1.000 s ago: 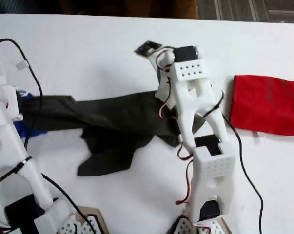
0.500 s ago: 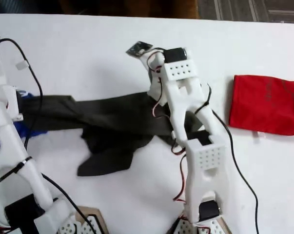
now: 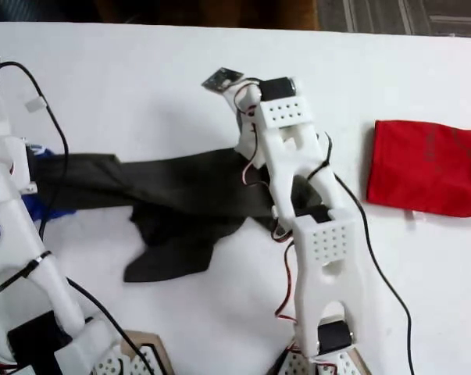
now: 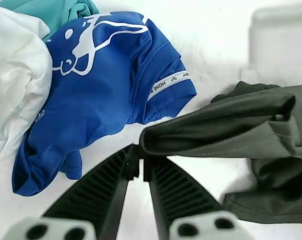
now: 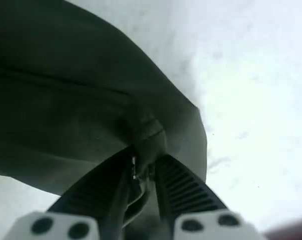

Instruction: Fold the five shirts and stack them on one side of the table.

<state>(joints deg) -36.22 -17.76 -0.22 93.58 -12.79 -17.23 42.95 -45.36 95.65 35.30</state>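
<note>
Left arm (image 3: 20, 242): runs along the left edge of the overhead frame, from the lower left corner up to mid-height.
Left claw (image 4: 140, 159): clenched on a folded edge of the dark shirt (image 4: 226, 125); both ribbed fingers (image 4: 98, 187) meet on the cloth.
White shirt (image 4: 13, 85): crumpled, touching the blue shirt (image 4: 95, 85).
Teal shirt (image 4: 50, 12): a small part shows past the white and blue shirts, touching both.
Blue shirt: crumpled, with a white print, just beside the held edge of the dark shirt; in the overhead frame a strip of it (image 3: 33, 206) shows at mid-left, next to the left arm.
Dark shirt, overhead (image 3: 180, 191): stretched across the frame from mid-left to centre, lying on the table (image 3: 126, 78); a loose flap hangs toward the lower centre.
Right arm (image 3: 313, 226): rises from the bottom centre of the overhead frame to upper centre, crossing over the right end of the dark shirt.
Right claw (image 5: 142, 167): clenched on a bunched fold of the dark shirt, with cloth pinched between its fingers.
Red shirt (image 3: 426, 168): folded into a flat rectangle at the right edge of the overhead frame, well apart from the dark shirt and clear of both arms.
Black cable (image 3: 51, 117): loops over the table at upper left.
</note>
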